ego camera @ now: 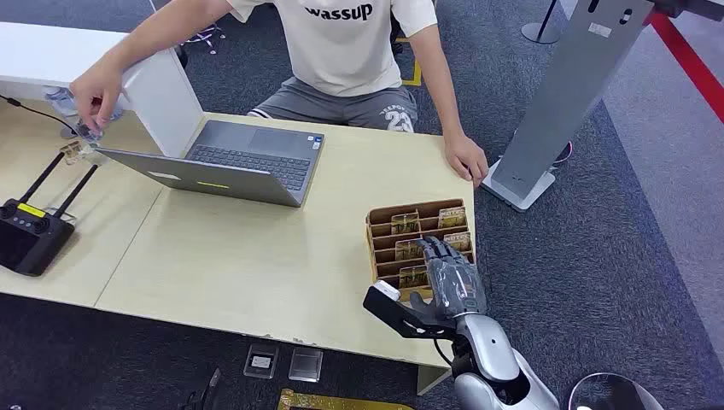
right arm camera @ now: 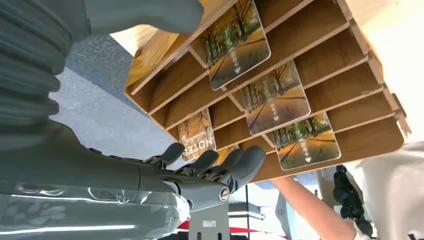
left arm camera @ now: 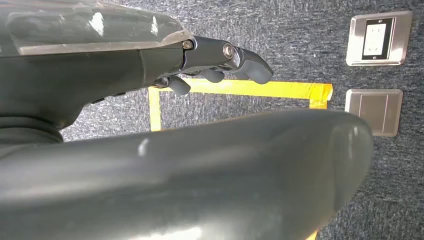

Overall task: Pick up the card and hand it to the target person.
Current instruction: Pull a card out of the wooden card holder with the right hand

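Hovering over the card, right hand fingers spread.

Five cards, one laptop, one person

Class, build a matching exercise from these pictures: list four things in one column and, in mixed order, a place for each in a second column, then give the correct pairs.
Things
1. laptop
2. wooden card rack
3. black controller
4. right robot hand

Places
A. at the table's left edge, antennas up
B. over the rack's near rows of cards
C. open, in front of the seated person
D. near the table's right end, holding cards

Pairs: 1-C, 2-D, 3-A, 4-B
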Available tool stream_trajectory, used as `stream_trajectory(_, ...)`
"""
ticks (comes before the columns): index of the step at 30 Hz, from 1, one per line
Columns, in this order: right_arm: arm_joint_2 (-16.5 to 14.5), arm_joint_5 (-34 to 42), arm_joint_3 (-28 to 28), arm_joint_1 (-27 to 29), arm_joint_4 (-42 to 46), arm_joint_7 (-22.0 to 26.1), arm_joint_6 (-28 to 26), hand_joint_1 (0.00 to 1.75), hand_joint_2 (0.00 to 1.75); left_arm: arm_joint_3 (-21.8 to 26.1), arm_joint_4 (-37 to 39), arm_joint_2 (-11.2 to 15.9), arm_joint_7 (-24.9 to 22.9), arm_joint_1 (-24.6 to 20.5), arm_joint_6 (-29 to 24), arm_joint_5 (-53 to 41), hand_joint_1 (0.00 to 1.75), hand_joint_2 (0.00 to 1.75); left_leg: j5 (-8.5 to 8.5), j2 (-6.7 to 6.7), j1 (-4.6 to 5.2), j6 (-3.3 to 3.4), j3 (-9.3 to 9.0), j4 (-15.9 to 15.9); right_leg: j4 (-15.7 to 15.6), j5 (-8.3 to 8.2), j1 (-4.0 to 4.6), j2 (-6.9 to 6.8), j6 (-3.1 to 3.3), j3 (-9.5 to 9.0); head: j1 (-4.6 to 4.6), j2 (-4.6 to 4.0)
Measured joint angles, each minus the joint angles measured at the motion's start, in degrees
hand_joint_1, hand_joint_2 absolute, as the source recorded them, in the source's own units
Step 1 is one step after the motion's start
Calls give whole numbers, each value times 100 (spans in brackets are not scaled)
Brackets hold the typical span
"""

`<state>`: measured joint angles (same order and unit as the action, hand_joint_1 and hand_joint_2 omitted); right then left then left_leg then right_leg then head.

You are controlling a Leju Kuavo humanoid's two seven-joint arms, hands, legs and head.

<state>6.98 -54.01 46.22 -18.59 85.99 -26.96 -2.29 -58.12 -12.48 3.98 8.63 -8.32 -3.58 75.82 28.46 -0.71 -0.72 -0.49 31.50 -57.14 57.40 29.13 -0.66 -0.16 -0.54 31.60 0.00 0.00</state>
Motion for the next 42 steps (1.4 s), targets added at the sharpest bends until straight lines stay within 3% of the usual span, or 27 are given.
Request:
stream_trajectory(8, -61, 2, 80, -54, -191, 49, 10, 59, 175, 0, 0, 0, 0, 1, -2, 1, 0, 0, 0, 0, 0, 0, 0, 0, 0, 0, 0, 0, 0, 0, 1, 0)
stream_trajectory(13, -91, 27, 107, -96, -340, 78, -18, 51, 175, 0, 0, -2, 0, 4, -2, 0, 0, 0, 0, 0, 0, 0, 0, 0, 0, 0, 0, 0, 0, 0, -1, 0)
stream_trajectory(18, -102, 93, 108, -129, -458, 132, -43, 53, 175, 0, 0, -2, 0, 7, -2, 0, 0, 0, 0, 0, 0, 0, 0, 0, 0, 0, 0, 0, 0, 0, 0, 0)
stream_trajectory(21, -111, 103, 108, -140, -518, 141, -55, 57, 175, 2, 0, -2, 0, 7, -2, 2, 0, 0, 0, 0, 0, 0, 0, 0, 0, 0, 0, 0, 0, 0, 0, 0)
stream_trajectory(25, -115, 107, 108, -145, -579, 146, -82, 86, 175, 5, 0, -2, 1, 7, 0, 2, 0, 0, 0, 0, 0, 0, 0, 0, 0, 0, 0, 0, 0, 0, 0, 0)
stream_trajectory(42, -117, 107, 126, -158, -614, 152, -125, 86, 175, 19, 0, -2, 28, 14, 8, 5, 0, 0, 0, 0, 0, 0, -1, 0, 0, 0, 0, 0, 0, 0, 0, 0)
